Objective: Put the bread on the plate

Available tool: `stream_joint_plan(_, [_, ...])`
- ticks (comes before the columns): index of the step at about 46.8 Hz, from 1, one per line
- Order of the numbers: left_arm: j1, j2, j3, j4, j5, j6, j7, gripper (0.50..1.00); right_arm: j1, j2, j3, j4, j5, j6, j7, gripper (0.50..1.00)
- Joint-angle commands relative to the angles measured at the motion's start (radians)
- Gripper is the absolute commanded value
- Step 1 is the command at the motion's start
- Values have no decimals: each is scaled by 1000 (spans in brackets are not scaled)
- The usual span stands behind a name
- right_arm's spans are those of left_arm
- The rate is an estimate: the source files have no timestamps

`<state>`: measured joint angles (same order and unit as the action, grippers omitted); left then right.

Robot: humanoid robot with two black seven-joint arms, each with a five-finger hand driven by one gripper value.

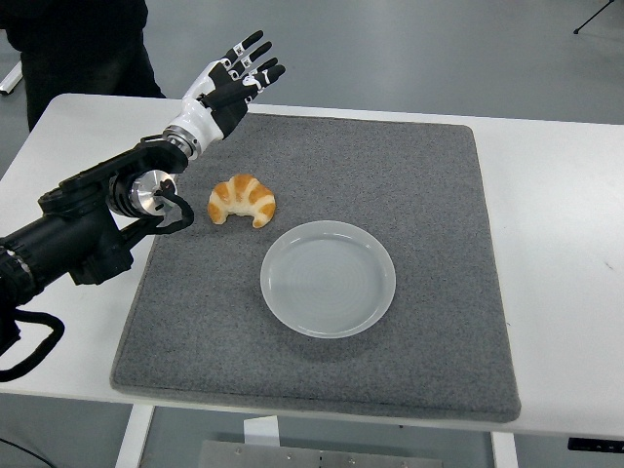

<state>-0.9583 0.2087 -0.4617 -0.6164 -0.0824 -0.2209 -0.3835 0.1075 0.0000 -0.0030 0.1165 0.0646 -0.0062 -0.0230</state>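
— While the croissant (242,201) lay on the grey mat (409,175), where did it sit against the plate (329,279)?

— Up and to the left of the plate, near its rim but not touching. Curved side away from the plate, both tips pointing down toward the near edge. Golden crust, paler bands across it.

— And the plate?

— Light grey, round, shallow. Flat on the mat, roughly at the mat's middle, nothing on it.

— Left hand (232,80)?

— Raised beyond the plate, far to its upper left, over the mat's far left corner. Fingers (255,41) spread and extended, pointing away from the robot, holding nothing. Well apart from the croissant. Black forearm (88,229) ran in from the left edge, left of the plate, with a shiny metal joint (148,187) just left of the croissant.

— Right arm?

— Not seen.

— Anything else?

— Mat covered most of the white table (556,214), bare strip to the plate's right. A person in dark clothing (83,44) stood at the far left, beyond the table, only partly in frame.
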Motion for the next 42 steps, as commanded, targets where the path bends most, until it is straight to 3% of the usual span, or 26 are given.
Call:
stream_joint_plan(1, [0, 0, -2, 3, 0, 0, 0, 990, -2, 0, 0, 0, 0, 0, 0, 952])
stream_joint_plan(15, [9, 1, -14, 7, -3, -51, 0, 990, -6, 0, 0, 0, -2, 0, 0, 952])
stream_joint_plan(37, [0, -6, -14, 18, -7, -37, 0, 990, -11, 0, 1, 0, 0, 0, 0, 952])
stream_joint_plan(42, [-2, -5, -15, 15, -13, -9, -2, 990, -11, 0, 1, 0, 1, 0, 0, 952])
